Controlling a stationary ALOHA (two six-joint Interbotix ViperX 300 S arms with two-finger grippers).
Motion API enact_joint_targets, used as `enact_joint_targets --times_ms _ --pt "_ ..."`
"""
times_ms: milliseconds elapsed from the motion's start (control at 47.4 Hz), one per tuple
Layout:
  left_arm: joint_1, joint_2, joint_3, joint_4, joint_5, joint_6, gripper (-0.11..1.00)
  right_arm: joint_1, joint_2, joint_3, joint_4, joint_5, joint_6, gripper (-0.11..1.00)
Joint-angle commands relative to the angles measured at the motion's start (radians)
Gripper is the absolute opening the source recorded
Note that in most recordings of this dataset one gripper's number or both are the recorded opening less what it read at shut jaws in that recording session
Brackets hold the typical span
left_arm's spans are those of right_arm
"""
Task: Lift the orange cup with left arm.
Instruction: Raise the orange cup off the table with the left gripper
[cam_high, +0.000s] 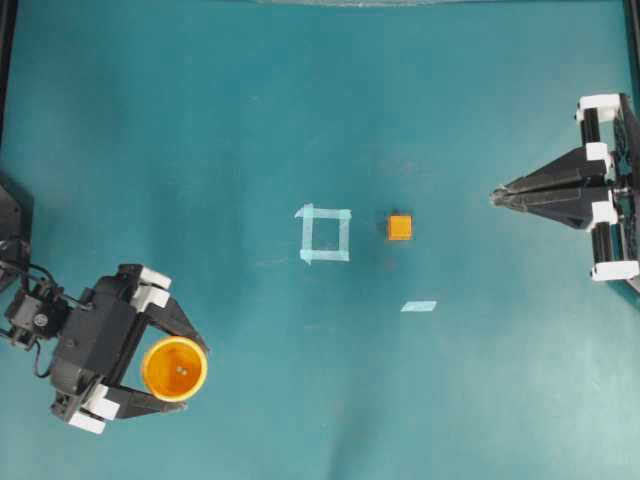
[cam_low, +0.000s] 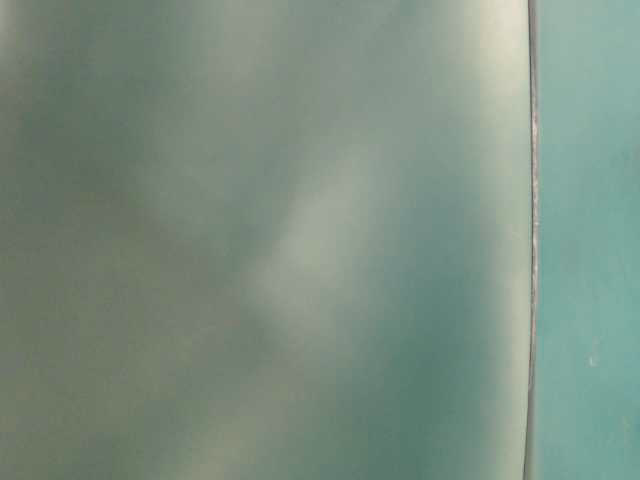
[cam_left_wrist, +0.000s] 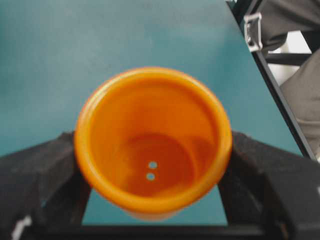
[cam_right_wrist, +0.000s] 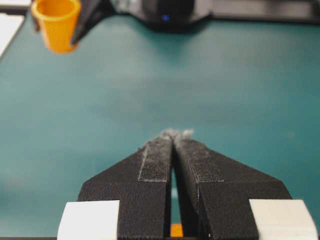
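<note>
Left arm (cam_high: 75, 345) sits at the bench's (cam_high: 250, 120) near-left corner, its left gripper (cam_high: 178, 371) spread wide, both fingers pressed against the orange cup (cam_high: 174, 368). From the right wrist view the cup hangs clear above the bench. Right gripper (cam_high: 497, 196), by the right edge, has its jaws closed on nothing. Mid-bench: a tape square (cam_high: 325, 234), a cube (cam_high: 399, 227) just beside it, a tape strip (cam_high: 419, 306). No readable writing anywhere.

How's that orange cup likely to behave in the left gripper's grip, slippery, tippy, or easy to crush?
The orange cup looks like thin smooth plastic, so probably light and somewhat slippery. It tapers toward the base in the right wrist view, so it might slide down between the left gripper's fingers. The open rim suggests hard squeezing could flex it.
</note>
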Motion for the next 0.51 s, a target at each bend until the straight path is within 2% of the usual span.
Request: enact_joint_targets --times_ms 0,485 --pt "0.008 -0.023 -0.006 0.002 -0.003 0.012 0.74 -0.002 0.003 -0.028 0.002 -0.003 0.000 0.00" --pt "0.023 -0.028 -0.008 0.002 -0.003 0.029 0.74 -0.002 0.003 -0.028 0.002 -0.003 0.000 0.00"
